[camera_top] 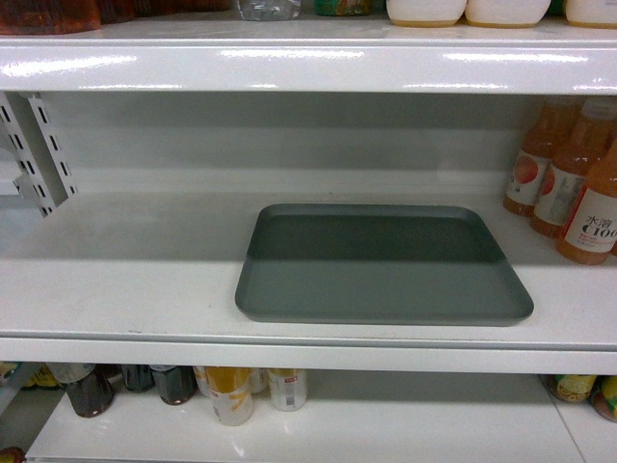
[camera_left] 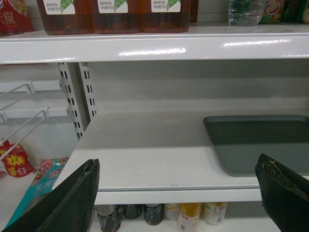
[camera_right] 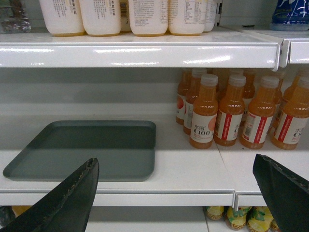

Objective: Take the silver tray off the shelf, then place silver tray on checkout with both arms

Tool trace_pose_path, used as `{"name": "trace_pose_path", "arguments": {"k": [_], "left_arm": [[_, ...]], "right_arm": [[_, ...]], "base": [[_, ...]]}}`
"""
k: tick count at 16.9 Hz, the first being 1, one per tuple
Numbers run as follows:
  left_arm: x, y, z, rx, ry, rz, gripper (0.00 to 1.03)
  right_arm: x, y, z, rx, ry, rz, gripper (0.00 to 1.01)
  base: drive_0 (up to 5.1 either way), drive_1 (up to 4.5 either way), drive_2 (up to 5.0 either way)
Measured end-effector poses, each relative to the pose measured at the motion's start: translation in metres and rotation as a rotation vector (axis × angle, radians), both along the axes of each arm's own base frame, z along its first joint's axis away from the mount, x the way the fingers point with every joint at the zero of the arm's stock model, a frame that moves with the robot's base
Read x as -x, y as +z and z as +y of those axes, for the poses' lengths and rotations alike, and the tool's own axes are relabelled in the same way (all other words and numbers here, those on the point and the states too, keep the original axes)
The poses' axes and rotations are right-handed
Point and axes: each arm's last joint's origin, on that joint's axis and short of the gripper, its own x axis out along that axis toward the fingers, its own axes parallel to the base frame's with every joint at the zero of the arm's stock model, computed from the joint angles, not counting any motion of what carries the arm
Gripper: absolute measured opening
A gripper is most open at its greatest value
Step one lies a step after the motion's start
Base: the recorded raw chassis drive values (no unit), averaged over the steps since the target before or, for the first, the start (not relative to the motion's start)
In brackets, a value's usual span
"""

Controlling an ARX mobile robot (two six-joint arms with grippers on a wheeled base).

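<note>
Jaws stood wide open on both sides, and nothing was held. The left gripper (camera_left: 178, 193) hung short of the shelf (camera_top: 308, 349) lip, its fingers (camera_left: 72, 203) framing bare board, with the tray (camera_left: 260, 145) off at 3 o'clock in its wrist view. The right gripper (camera_right: 178, 193) mirrored it, with the tray at 9 o'clock there. Neither arm showed in the head view, so both were well back from the work.

Tray: flat on the middle shelf, a little right of centre, its near edge just behind the front lip, its far half in shadow. Judging the reach, each arm would do best to close in toward the tray's short sides, level with the low rim, pinch together and lift evenly so it did not tip.

Obstacles next. Orange juice bottles (camera_top: 578, 193) crowded 3 o'clock, near the tray's right edge, the tight side for the right arm. The upper shelf (camera_top: 308, 68) hung overhead and capped the lift. Slotted uprights (camera_top: 39, 149) sat far off at 9 o'clock, well apart. Checkout was not in view.
</note>
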Motion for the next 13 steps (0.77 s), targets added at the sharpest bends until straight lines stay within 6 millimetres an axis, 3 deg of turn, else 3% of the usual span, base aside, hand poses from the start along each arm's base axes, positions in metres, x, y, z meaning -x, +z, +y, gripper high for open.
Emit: {"name": "trace_pose_path", "arguments": {"k": [13], "left_arm": [[0.0,0.0,0.0,0.0,0.001,0.0,0.98]], "right_arm": [[0.0,0.0,0.0,0.0,0.0,0.0,0.98]], "base": [[0.0,0.0,0.0]]}}
